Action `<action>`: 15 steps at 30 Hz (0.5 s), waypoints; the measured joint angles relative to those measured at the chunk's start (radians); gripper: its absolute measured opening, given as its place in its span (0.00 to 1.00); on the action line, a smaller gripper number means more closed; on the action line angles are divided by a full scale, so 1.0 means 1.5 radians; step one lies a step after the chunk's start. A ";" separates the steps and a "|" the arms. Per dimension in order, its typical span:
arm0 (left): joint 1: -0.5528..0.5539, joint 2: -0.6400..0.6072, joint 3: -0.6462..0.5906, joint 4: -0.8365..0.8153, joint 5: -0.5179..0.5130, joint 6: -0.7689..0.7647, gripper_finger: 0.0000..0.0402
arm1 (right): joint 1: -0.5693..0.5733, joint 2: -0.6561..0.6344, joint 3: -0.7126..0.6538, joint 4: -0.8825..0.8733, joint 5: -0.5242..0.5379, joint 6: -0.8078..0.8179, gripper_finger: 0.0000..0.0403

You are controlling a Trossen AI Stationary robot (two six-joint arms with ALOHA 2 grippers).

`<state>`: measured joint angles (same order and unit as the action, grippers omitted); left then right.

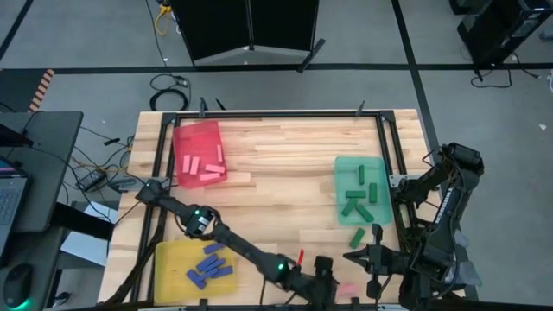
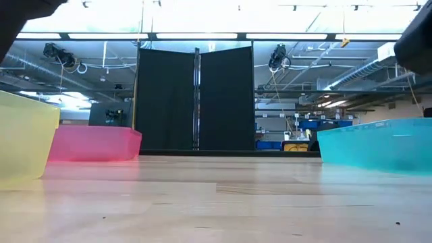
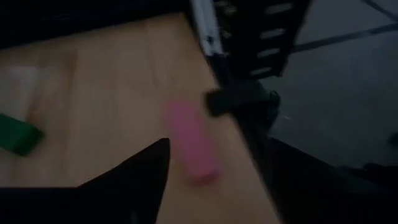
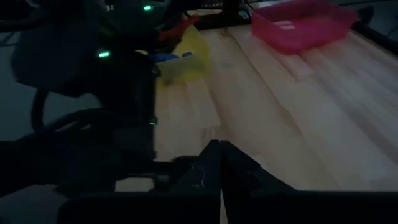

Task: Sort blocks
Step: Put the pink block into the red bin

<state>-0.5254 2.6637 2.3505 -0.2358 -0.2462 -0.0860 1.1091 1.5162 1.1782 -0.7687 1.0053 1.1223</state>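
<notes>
From above, the wooden table point(image 1: 285, 155) carries three trays: a red tray point(image 1: 197, 138) at the far left with pink blocks point(image 1: 200, 167) in it, a green tray point(image 1: 363, 164) at the right holding green blocks point(image 1: 361, 194), and a yellow tray point(image 1: 177, 259) at the near left holding blue blocks point(image 1: 210, 266). One more green block lies on the bare wood just beyond the green tray's near edge. The left arm stretches along the near edge, and the left gripper point(image 1: 333, 289) sits low beside a lone pink block point(image 1: 348, 288) on the wood — whether it touches the block cannot be told from here. The right gripper point(image 1: 373, 259) waits near the table's near right corner.

Level with the tabletop, the low view shows only the three tray walls — yellow at one side, red behind it, green at the other; no blocks are visible.

Past the left wrist, two dark fingers show, with the pink block point(image 3: 191, 142) lying flat on the wood close to the table's edge, apart from those fingers and not gripped. A green block point(image 3: 18, 134) lies farther off. The jaws stand well open.

Past the right wrist, the right gripper's fingers point(image 4: 239, 171) are pressed together, grasping nothing, with the red tray point(image 4: 301, 25) and yellow tray point(image 4: 189, 53) beyond.
</notes>
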 joint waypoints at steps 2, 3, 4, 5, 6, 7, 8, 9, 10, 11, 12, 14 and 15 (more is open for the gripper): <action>-0.012 0.000 0.000 -0.007 -0.023 -0.002 0.73 | -0.001 0.000 0.000 0.008 0.000 -0.008 0.02; -0.016 0.001 0.000 -0.005 -0.035 -0.002 0.76 | -0.001 0.000 0.000 0.012 0.000 -0.013 0.02; -0.019 0.004 0.000 0.001 -0.047 -0.004 0.79 | -0.001 0.000 0.000 0.016 0.000 -0.017 0.02; -0.021 0.005 0.000 0.003 -0.057 -0.006 0.83 | -0.001 0.000 0.000 0.019 0.000 -0.021 0.02; -0.022 0.006 0.000 0.002 -0.062 -0.011 0.85 | -0.002 0.000 0.000 0.024 0.000 -0.027 0.02; -0.021 0.011 0.000 0.001 -0.064 -0.017 0.88 | -0.003 0.000 0.000 0.027 0.000 -0.032 0.02; -0.021 0.019 0.001 0.013 -0.070 -0.030 0.89 | -0.004 0.000 0.000 0.029 0.000 -0.034 0.02; -0.021 0.023 0.001 0.011 -0.077 -0.036 0.90 | -0.004 0.000 0.000 0.029 0.000 -0.035 0.02; -0.020 0.027 -0.001 0.006 -0.082 -0.038 0.91 | -0.006 0.000 0.000 0.029 0.000 -0.035 0.02; -0.018 0.034 -0.001 0.018 -0.082 -0.044 0.91 | -0.009 0.000 0.000 0.029 0.000 -0.035 0.02; -0.016 0.038 -0.001 0.028 -0.081 -0.053 0.91 | -0.010 0.000 0.000 0.029 0.000 -0.035 0.02; -0.012 0.041 0.000 0.029 -0.074 -0.063 0.91 | -0.011 -0.001 0.000 0.032 0.000 -0.041 0.02; -0.010 0.044 0.001 0.038 -0.072 -0.067 0.91 | -0.013 -0.001 0.000 0.036 0.000 -0.046 0.02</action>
<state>-0.5404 2.7300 2.3513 -0.1789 -0.3541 -0.1869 1.0902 1.5154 1.1786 -0.7150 1.0054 1.0540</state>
